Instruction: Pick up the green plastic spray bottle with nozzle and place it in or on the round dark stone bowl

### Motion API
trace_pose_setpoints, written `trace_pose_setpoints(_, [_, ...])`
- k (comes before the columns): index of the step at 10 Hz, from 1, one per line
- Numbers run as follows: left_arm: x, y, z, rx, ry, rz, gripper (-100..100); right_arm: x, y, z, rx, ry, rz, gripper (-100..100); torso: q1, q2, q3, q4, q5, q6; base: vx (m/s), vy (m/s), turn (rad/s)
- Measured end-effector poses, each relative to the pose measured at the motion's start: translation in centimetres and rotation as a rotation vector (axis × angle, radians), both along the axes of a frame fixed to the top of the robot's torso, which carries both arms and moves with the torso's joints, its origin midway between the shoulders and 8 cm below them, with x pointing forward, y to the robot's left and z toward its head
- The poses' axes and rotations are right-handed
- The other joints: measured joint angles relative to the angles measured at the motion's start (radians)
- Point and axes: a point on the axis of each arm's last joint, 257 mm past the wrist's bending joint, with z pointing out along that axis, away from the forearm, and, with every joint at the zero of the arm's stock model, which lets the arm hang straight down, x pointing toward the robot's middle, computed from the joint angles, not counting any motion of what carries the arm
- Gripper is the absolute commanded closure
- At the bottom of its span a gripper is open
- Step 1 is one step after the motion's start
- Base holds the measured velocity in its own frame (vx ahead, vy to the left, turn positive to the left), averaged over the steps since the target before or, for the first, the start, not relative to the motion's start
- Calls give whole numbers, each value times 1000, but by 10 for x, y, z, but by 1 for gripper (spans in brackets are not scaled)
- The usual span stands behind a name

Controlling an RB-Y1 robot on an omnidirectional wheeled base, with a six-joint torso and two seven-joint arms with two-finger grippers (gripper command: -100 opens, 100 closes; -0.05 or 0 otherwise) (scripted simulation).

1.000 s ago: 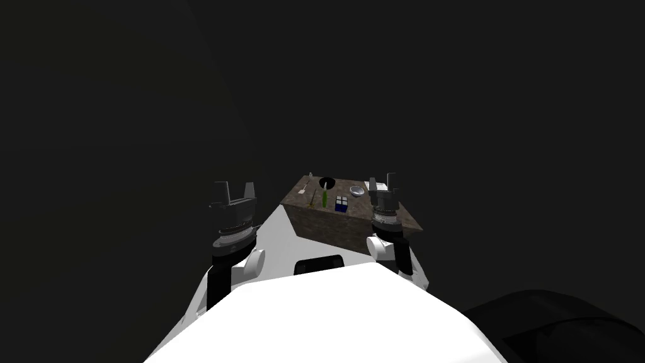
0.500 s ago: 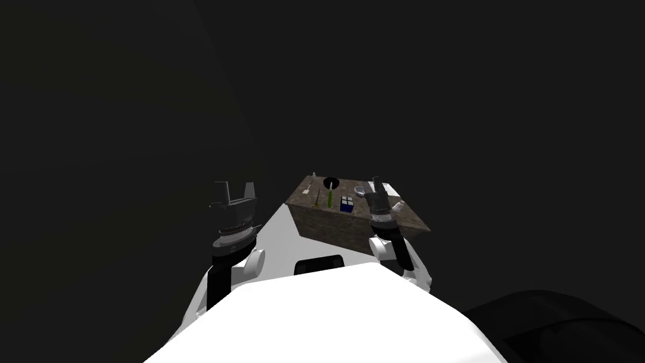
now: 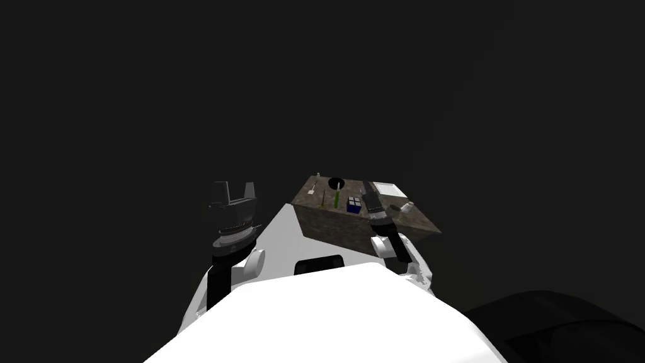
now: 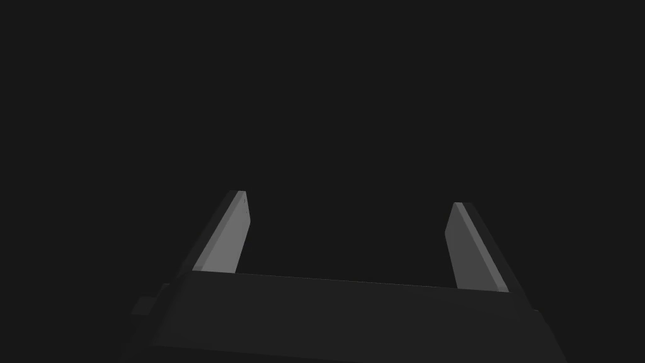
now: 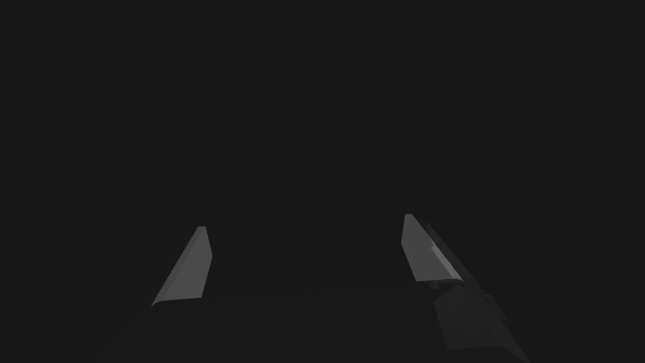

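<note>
Head view: the slim green spray bottle (image 3: 336, 201) sits on the tabletop (image 3: 412, 222) just beside the dark bowl (image 3: 334, 182), probably light, stiff and slick, best taken mid-body; left gripper (image 4: 349, 197) and right gripper (image 5: 304, 220) both gape empty.

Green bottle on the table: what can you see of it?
The green bottle is slim, with a pale top. It sits on the brown table, its top next to the dark bowl, with the cube just to its right. Whether it stands or lies, I cannot tell. Nothing holds it.
</note>
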Motion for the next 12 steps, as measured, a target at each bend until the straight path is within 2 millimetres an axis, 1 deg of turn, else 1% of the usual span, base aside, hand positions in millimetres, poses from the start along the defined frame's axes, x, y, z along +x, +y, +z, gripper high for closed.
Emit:
trace_pose_setpoints(4, [0, 0, 0, 0, 0, 0, 0, 20, -17, -46, -132, 152, -67, -100, -1, 0, 0, 0, 0, 0, 29, 122, 16])
trace_pose_setpoints(6, [0, 0, 0, 0, 0, 0, 0, 32, -26, -74, -207, 231, -105, -100, 0, -1, -1, 0, 0, 0, 44, 137, 21])
trace_pose_setpoints(8, [0, 0, 0, 0, 0, 0, 0, 38, -45, -98, -289, 307, -144, -100, 0, 1, 0, 0, 0, 0, 8, 115, 7])
trace_pose_setpoints(10, [0, 0, 0, 0, 0, 0, 0, 43, -52, -112, -335, 355, -169, -100, -3, 1, 1, 0, 0, 0, 20, 106, 20])
trace_pose_setpoints(12, [0, 0, 0, 0, 0, 0, 0, 49, -72, -137, -418, 430, -211, -100, 0, 0, 0, 0, 0, 0, 22, 115, 7])
